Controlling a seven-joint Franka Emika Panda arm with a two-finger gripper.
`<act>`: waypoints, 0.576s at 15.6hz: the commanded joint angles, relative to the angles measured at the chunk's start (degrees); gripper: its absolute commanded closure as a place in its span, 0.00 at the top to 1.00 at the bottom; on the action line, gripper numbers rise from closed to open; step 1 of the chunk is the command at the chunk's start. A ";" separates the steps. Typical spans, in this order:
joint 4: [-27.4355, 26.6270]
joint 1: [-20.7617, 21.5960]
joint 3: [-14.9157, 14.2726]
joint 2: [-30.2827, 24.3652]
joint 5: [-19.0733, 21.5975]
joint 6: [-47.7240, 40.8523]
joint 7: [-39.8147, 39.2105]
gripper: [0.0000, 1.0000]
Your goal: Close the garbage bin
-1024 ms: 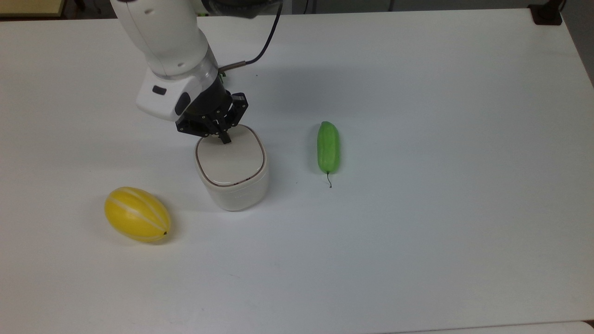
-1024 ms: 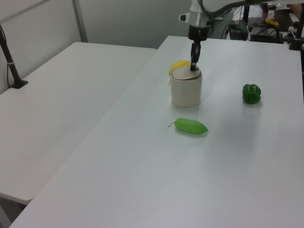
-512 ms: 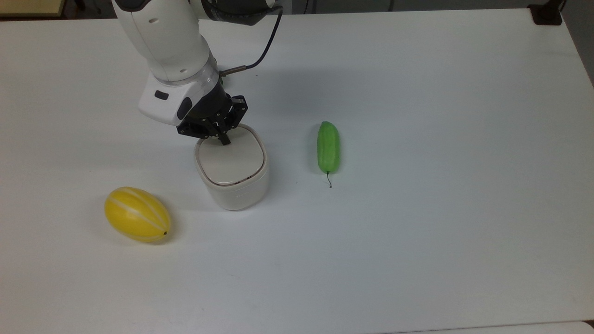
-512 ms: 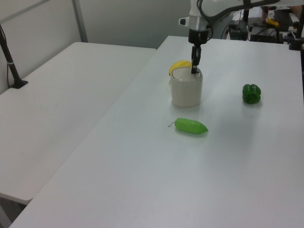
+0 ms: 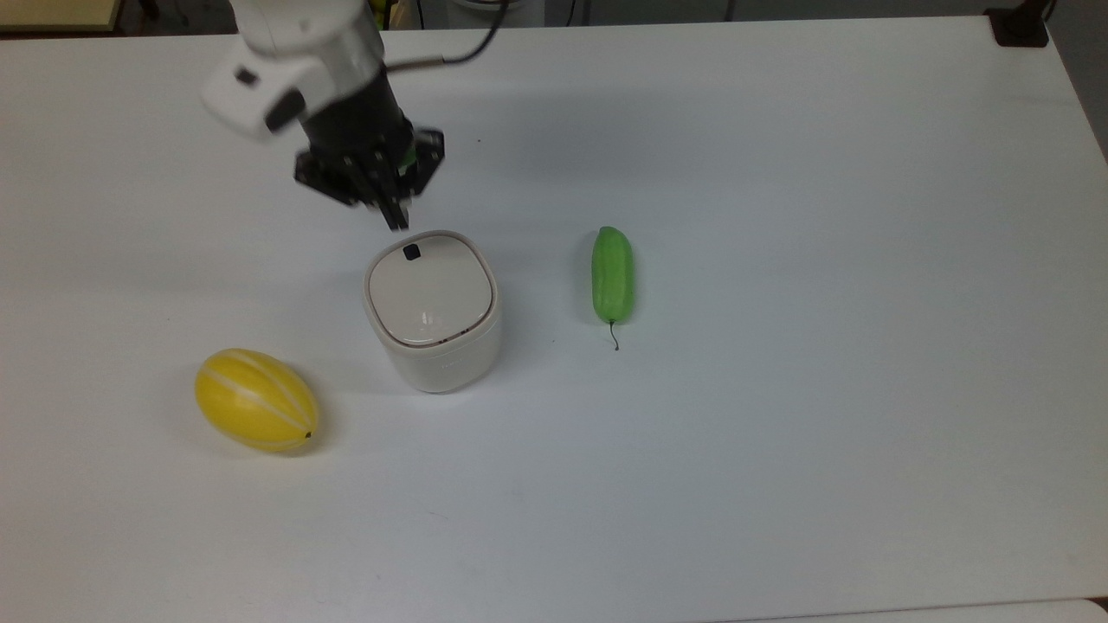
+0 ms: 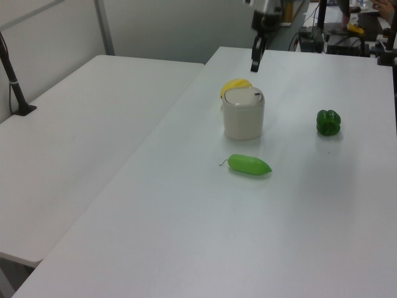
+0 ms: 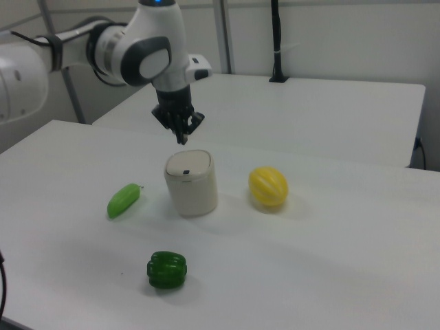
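Garbage bin [image 5: 433, 311] standing upright on the white surface [image 5: 779, 389], in the top view nearer the surface's left edge than its right and roughly midway between far and near edges. Flat beige lid [image 5: 429, 290] lying level in the rim, closed, with the small black button [image 5: 411, 252] showing at the lid's far edge. In the left view, bin [image 6: 243, 113] partly covering the yellow melon [image 6: 234, 85] behind it, leaving just a curved slice of yellow visible.

Gripper [image 5: 394, 212] hanging above the surface just beyond the bin's far edge, clear of the lid, not touching it. Fingers pointing down and looking pressed together, nothing between them; in the right view [image 7: 182, 137] narrowed to a single dark tip over the bin [image 7: 190, 182]. Upper arm cut off by the top edge in the top view and the left view.

Yellow melon [image 5: 256, 400] lying toward the near left corner in the top view, apart from the bin. Green cucumber [image 5: 612, 274] lying on the bin's other side, thin stem toward the near edge. Green bell pepper [image 7: 166, 269] sitting near the front edge in the right view, well apart from the bin.
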 commanded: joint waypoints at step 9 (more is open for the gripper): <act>-18.50 -1.40 1.28 -25.11 -6.98 -14.25 14.75 1.00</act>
